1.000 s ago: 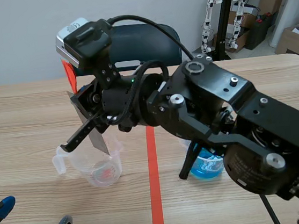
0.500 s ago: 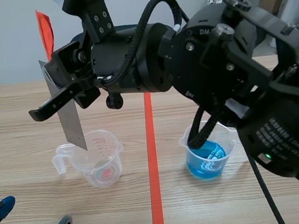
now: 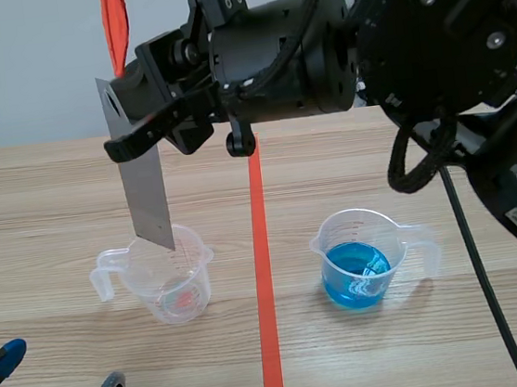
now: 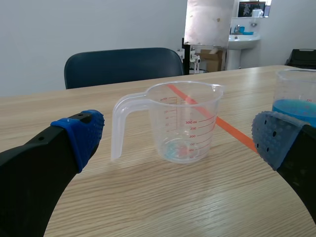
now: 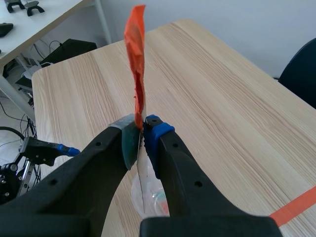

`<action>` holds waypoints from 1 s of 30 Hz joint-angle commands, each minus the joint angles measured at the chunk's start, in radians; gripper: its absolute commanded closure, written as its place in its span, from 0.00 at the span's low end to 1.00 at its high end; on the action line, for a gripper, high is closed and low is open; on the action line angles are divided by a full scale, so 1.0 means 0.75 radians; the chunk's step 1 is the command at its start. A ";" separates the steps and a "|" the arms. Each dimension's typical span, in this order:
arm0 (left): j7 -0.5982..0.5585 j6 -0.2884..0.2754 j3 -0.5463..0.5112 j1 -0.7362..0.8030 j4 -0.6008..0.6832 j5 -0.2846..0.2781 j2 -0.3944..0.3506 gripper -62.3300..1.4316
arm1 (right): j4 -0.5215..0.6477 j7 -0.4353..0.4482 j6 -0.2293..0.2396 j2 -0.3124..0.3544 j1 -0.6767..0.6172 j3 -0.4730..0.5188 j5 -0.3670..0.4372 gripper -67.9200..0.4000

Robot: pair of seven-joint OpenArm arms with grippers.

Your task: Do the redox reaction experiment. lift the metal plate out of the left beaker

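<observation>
Nearest the robot, low over the table point(image 3: 47, 227), the left hand point(image 3: 54, 380) is held still with its two fingers wide apart and nothing between them. In its wrist view the blue-padded fingers point(image 4: 81, 133) stand far to either side, and the left hand point(image 4: 177, 143) faces the left beaker point(image 4: 185, 121) just ahead. That left beaker point(image 3: 171, 283) is clear plastic with printed measuring marks and a handle on its outer side. It stands upright to the left of the orange-red tape line point(image 3: 267, 323), with a faint reddish trace at its bottom. On the other side of the line, well apart from it, the right beaker point(image 3: 360, 261) stands upright with blue liquid in its lower part; the left wrist view catches its edge as the right beaker point(image 4: 298, 98). Above the left beaker hangs the metal plate point(image 3: 144, 192), a grey rectangular strip, nearly upright and slightly tilted, with a hole near its top and a strip of orange-red tape point(image 3: 115, 23) rising from its upper end. In the scene view its lower corner overlaps the beaker's rim, while in the left wrist view the metal plate point(image 4: 210, 22) shows clear above the beaker, out of it. The right arm reaches in high across the middle, and the right hand point(image 3: 135, 137) is clamped on the plate's upper part. Its wrist view shows the right hand point(image 5: 143, 133) pressed from both sides on the thin edge of the metal plate point(image 5: 141, 180), with the orange-red tape point(image 5: 136, 64) standing above the pads. Beyond the table's far edge stands a dark blue chair point(image 4: 123, 61).
</observation>
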 commanded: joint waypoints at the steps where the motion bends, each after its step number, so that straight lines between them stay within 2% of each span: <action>1: -0.019 0.001 -0.006 0.011 0.014 -0.004 -0.005 0.00 | 0.022 0.005 0.001 -0.001 0.058 0.027 0.015 0.99; 7: -0.020 0.001 -0.006 0.011 0.014 -0.004 -0.005 0.00 | 0.022 -0.003 0.021 -0.001 0.172 0.034 0.030 0.99; 10: -0.020 0.000 -0.006 0.011 0.014 -0.004 -0.005 0.00 | 0.022 -0.015 0.033 -0.002 0.222 0.033 0.090 0.99; 14: -0.020 0.000 -0.006 0.011 0.014 -0.004 -0.005 0.00 | 0.022 -0.073 0.036 -0.009 0.255 0.033 0.222 0.99; 18: -0.020 0.001 -0.007 0.011 0.014 -0.004 -0.006 0.00 | 0.022 -0.120 0.077 -0.026 0.258 0.030 0.229 0.99; 30: -0.020 0.000 -0.007 0.011 0.014 -0.004 -0.008 0.00 | 0.021 -0.138 0.079 -0.035 0.257 0.030 0.260 0.99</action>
